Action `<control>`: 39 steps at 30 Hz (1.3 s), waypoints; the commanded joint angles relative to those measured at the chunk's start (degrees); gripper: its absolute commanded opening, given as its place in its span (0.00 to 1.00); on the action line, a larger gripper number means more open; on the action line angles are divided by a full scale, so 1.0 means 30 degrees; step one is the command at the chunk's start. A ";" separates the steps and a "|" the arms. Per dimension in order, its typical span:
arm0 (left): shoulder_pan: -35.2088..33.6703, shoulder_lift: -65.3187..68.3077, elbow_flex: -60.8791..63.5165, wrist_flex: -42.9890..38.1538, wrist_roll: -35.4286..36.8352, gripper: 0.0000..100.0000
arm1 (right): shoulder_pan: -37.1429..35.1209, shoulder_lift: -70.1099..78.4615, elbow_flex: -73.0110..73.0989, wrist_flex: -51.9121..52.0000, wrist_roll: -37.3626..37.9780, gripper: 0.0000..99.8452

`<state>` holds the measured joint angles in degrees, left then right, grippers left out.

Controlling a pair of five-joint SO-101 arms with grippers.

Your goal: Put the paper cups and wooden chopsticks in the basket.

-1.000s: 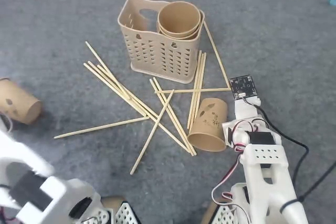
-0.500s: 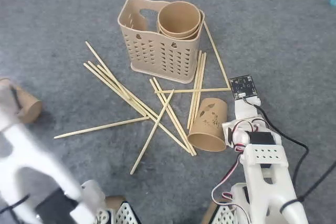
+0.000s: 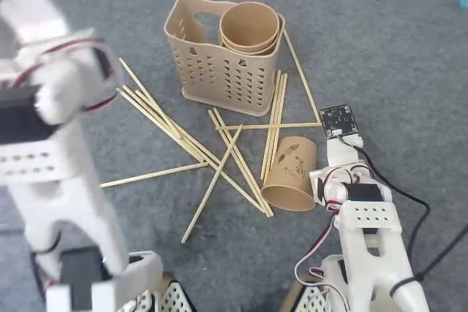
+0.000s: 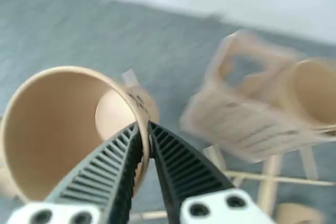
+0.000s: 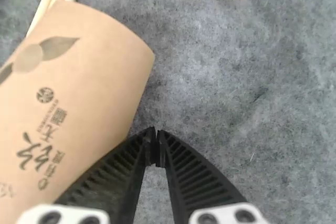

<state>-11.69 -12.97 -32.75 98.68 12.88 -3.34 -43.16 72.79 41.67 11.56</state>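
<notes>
Jaws of the left gripper (image 4: 143, 126) clamp the rim of 1 paper cup (image 4: 58, 124), right gripper (image 5: 156, 148) jaws meet empty beside a fallen cup (image 5: 68, 93), 2 nested cups (image 3: 250, 25) stand in the basket (image 3: 208, 71), and chopsticks (image 3: 183, 140) lie scattered on the carpet (image 3: 395, 56).

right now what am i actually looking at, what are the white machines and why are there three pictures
These are two small white robot arms, the left arm and the right arm, at a grey mat. One picture looks down from a fixed camera above; the other two come from a camera on each arm's wrist. The basket has stacked cups in it. Wooden chopsticks lie scattered in front of it, and a lying cup rests on its side among them. The left gripper is shut on the rim of a held cup. The right gripper is shut and empty, beside the lying cup.
</notes>
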 commanded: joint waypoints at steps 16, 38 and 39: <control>0.8821 1.3099 -1.4813 -0.6564 0.4103 0.01 | -0.0103 -0.0366 0.0000 -0.0835 0.0264 0.01; 1.0022 1.4623 -1.8242 -0.1524 0.1084 0.01 | -0.0103 -0.0366 0.0000 -0.1245 0.0850 0.01; 1.0256 1.4623 -1.8242 -0.1465 0.1084 0.01 | -0.0103 -0.0366 0.0000 -0.1245 0.0821 0.01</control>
<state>16.18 32.40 -85.05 93.05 16.48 -3.52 -43.16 72.79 39.03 13.14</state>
